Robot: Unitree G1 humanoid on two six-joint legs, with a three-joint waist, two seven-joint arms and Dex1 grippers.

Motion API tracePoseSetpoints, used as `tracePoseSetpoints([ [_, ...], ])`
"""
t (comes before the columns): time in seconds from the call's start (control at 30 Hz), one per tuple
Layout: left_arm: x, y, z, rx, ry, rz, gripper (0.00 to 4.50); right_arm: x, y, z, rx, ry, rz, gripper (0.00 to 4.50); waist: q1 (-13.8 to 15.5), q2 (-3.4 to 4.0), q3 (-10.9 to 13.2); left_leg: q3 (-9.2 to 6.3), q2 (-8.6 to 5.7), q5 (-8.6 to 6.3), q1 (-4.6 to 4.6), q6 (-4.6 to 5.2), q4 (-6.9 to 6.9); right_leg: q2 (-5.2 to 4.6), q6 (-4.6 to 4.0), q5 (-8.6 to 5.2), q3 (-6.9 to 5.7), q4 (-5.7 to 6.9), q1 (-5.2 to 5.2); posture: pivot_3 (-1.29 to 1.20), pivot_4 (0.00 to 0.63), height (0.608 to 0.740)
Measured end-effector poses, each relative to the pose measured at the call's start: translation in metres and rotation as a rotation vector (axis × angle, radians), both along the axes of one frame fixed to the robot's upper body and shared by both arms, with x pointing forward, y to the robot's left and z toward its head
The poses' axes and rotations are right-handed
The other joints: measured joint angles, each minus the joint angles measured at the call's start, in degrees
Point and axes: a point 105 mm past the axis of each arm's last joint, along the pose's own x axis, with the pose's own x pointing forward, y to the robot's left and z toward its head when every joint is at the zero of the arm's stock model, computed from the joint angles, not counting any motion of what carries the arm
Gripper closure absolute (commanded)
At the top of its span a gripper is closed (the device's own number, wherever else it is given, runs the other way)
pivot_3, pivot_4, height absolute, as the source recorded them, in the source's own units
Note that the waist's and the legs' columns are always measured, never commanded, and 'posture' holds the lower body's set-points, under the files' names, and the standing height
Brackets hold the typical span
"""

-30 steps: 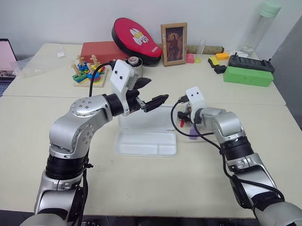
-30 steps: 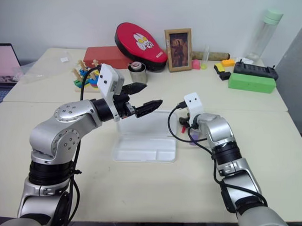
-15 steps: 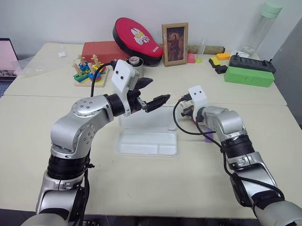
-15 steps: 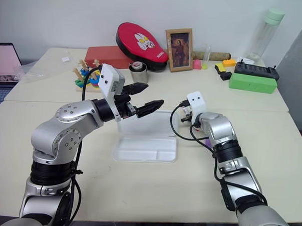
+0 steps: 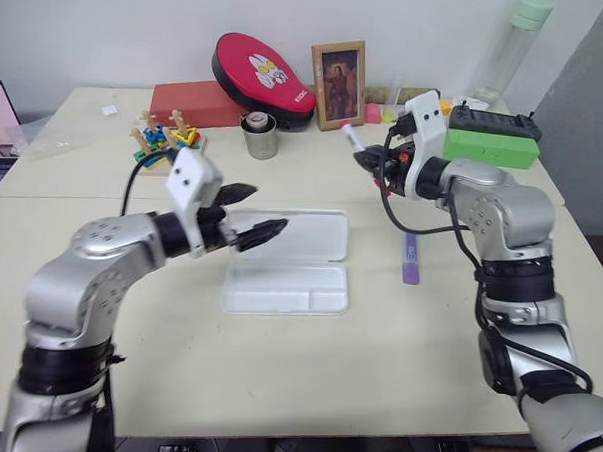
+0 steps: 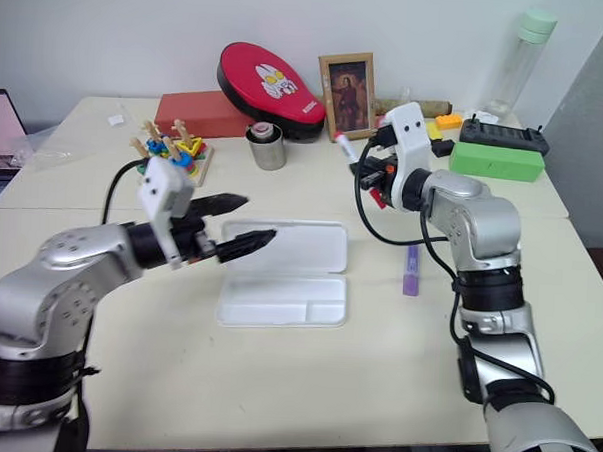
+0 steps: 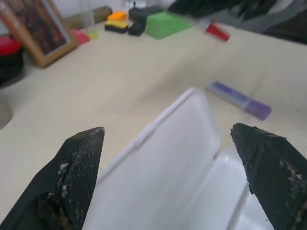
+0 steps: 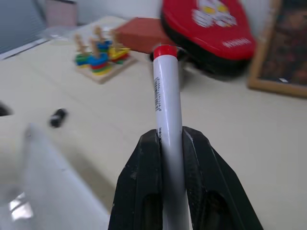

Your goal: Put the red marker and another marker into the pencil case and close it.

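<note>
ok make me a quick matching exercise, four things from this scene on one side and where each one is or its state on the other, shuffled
Things
1. red marker
2. purple marker
3. pencil case
4. left gripper

States
A. lying on the table beside the case
B. open, holding nothing
C. lid open, nothing inside
D. clamped in the right gripper, off the table

Pairs: 1-D, 2-A, 3-C, 4-B

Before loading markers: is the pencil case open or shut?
Open: the pencil case lies flat with its lid folded back, its tray empty.

White pencil case [image 5: 290, 271]; red-tipped white marker [image 8: 166, 120]; purple marker [image 5: 410, 259].
</note>
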Motion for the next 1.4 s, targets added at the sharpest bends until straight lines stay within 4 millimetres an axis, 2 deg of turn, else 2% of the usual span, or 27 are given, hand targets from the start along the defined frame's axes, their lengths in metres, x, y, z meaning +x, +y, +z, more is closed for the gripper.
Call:
tracePoseSetpoints([
  [0.1, -0.015, 0.027, -0.008, 0.040, 0.038, 0.051, 0.00, -0.034, 0.025, -0.012, -0.129, -0.071, 0.215, 4.23, 0.00, 0.02, 0.02, 0.00, 0.02, -0.02, 0.05, 0.04, 0.02, 0.00, 0.00, 0.00, 0.02, 0.10, -0.01, 0.00, 0.150, 0.740],
  [0.2, -0.026, 0.041, -0.008, 0.040, 0.045, 0.068, 0.00, -0.049, 0.042, -0.026, -0.219, -0.096, 0.320, 4.23, 0.55, 0.01, 0.01, 0.00, 0.01, -0.01, 0.07, 0.04, 0.08, 0.00, -0.01, 0.02, 0.02, 0.13, 0.03, 0.00, 0.150, 0.740],
  [0.3, -0.040, 0.045, -0.013, 0.034, 0.072, 0.050, 0.00, -0.052, 0.055, -0.046, -0.310, -0.110, 0.365, 4.23, 1.00, -0.02, -0.01, 0.00, 0.02, -0.01, 0.12, 0.04, 0.07, 0.00, -0.01, 0.03, 0.03, 0.12, 0.06, 0.00, 0.150, 0.740],
  [0.4, -0.048, 0.052, -0.021, 0.029, 0.108, 0.071, 0.00, -0.047, 0.074, -0.081, -0.423, -0.103, 0.384, 4.23, 1.06, -0.03, -0.02, 0.00, 0.02, -0.01, 0.21, 0.04, 0.03, 0.00, -0.02, 0.03, 0.02, 0.15, 0.08, 0.00, 0.150, 0.740],
  [0.47, -0.050, 0.051, -0.019, 0.022, 0.101, 0.074, 0.00, -0.045, 0.079, -0.100, -0.480, -0.088, 0.397, 4.23, 1.41, -0.03, -0.01, 0.00, 0.02, -0.01, 0.16, 0.04, 0.05, 0.00, -0.02, 0.03, 0.02, 0.10, 0.08, 0.00, 0.150, 0.740],
  [0.67, -0.051, 0.043, -0.010, 0.020, 0.057, 0.071, 0.00, -0.043, 0.083, -0.110, -0.510, -0.108, 0.424, 4.23, 1.29, -0.04, -0.02, -0.01, 0.03, -0.01, 0.16, 0.03, 0.04, 0.00, -0.02, 0.03, 0.01, 0.08, 0.08, 0.00, 0.150, 0.740],
  [0.73, -0.051, 0.042, -0.010, 0.013, 0.050, 0.079, 0.00, -0.040, 0.080, -0.115, -0.533, -0.103, 0.421, 3.52, 1.28, -0.04, -0.02, -0.01, 0.03, -0.01, 0.16, 0.03, 0.04, 0.00, -0.02, 0.03, 0.01, 0.08, 0.08, 0.00, 0.150, 0.740],
  [0.87, -0.050, 0.042, -0.008, 0.005, 0.046, 0.088, 0.00, -0.041, 0.079, -0.119, -0.540, -0.086, 0.433, 2.52, 1.27, -0.04, -0.02, -0.01, 0.03, -0.01, 0.16, 0.04, 0.04, 0.00, -0.02, 0.03, 0.01, 0.07, 0.08, 0.00, 0.150, 0.740],
  [1.0, -0.048, 0.040, -0.007, 0.009, 0.039, 0.080, 0.00, -0.041, 0.079, -0.118, -0.531, -0.086, 0.429, 1.63, 1.28, -0.04, -0.02, -0.01, 0.03, -0.01, 0.16, 0.03, 0.04, 0.00, -0.02, 0.03, 0.01, 0.08, 0.08, 0.00, 0.150, 0.740],
  [1.1, -0.042, 0.031, -0.002, 0.004, 0.020, 0.042, 0.00, -0.037, 0.074, -0.111, -0.489, -0.067, 0.403, 0.96, 1.53, -0.05, -0.02, -0.02, 0.02, -0.01, 0.15, 0.03, 0.05, 0.00, -0.02, 0.03, -0.02, 0.08, 0.11, 0.00, 0.150, 0.740],
  [1.23, -0.030, 0.010, 0.001, -0.016, 0.010, -0.040, 0.00, -0.037, 0.062, -0.079, -0.350, -0.062, 0.354, 0.09, 1.68, -0.05, -0.02, -0.02, 0.02, -0.01, 0.15, 0.03, 0.05, 0.00, -0.02, 0.04, -0.03, 0.06, 0.13, 0.00, 0.150, 0.740],
  [1.37, -0.018, -0.027, 0.010, -0.083, -0.027, -0.172, 0.00, -0.044, 0.027, -0.041, -0.153, -0.009, 0.276, 0.04, 2.64, -0.07, -0.03, -0.03, 0.01, -0.01, 0.08, 0.04, 0.07, 0.00, -0.02, 0.04, -0.05, 0.01, 0.13, 0.00, 0.150, 0.740],
  [1.4, -0.016, -0.045, 0.013, -0.095, -0.039, -0.241, 0.00, -0.045, 0.010, -0.034, -0.118, 0.018, 0.211, 0.04, 2.86, -0.09, -0.05, -0.03, 0.01, -0.01, 0.08, 0.04, 0.08, 0.00, -0.02, 0.04, -0.06, -0.01, 0.14, 0.00, 0.150, 0.740],
])
